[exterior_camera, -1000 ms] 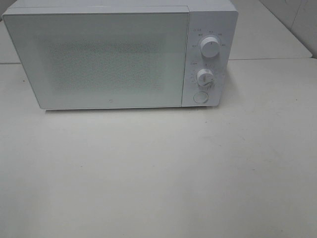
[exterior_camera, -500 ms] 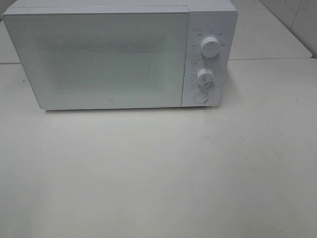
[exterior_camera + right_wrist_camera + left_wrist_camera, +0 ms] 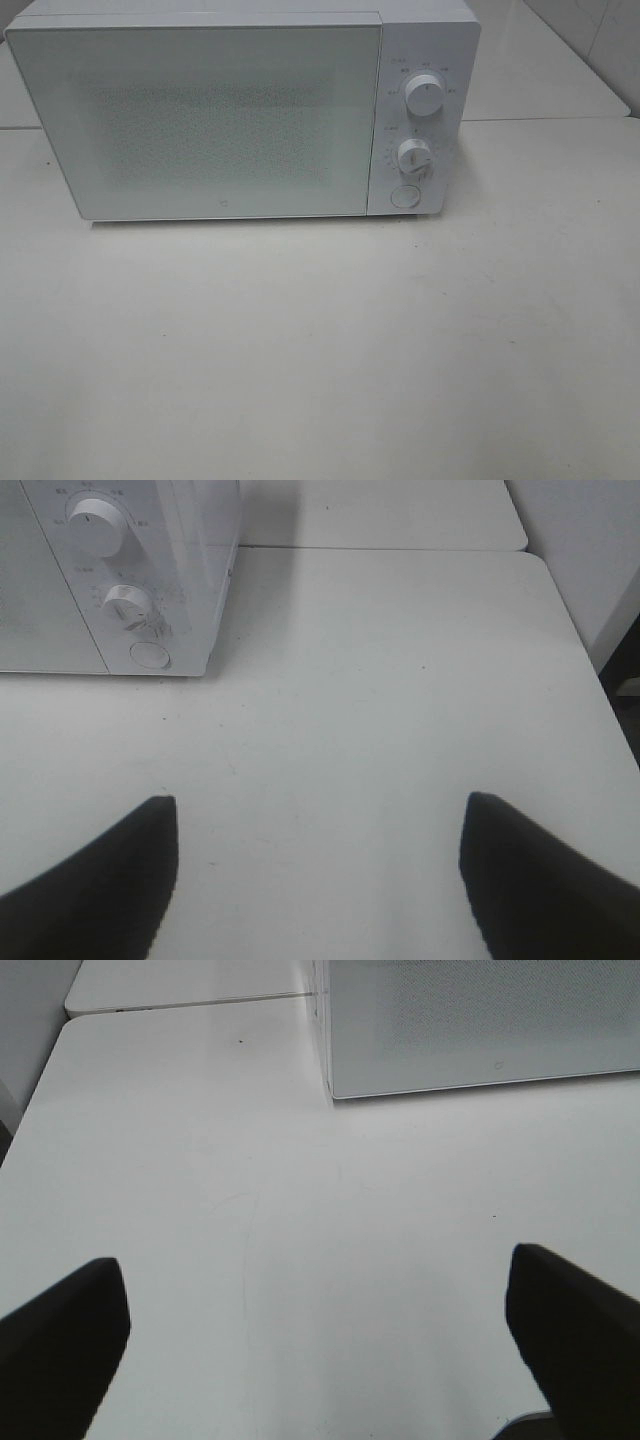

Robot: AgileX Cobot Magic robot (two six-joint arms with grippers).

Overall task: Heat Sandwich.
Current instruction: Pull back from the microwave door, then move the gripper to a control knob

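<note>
The microwave (image 3: pixel 245 115) door hides its interior (upper dial (image 3: pixel 424 95) lettering too small to read).

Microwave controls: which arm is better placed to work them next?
Right, probably. The right wrist view has the upper knob, lower knob and round button of the microwave ahead of the open right gripper. The left gripper, also open, faces only the door at its far corner, away from them.
</note>
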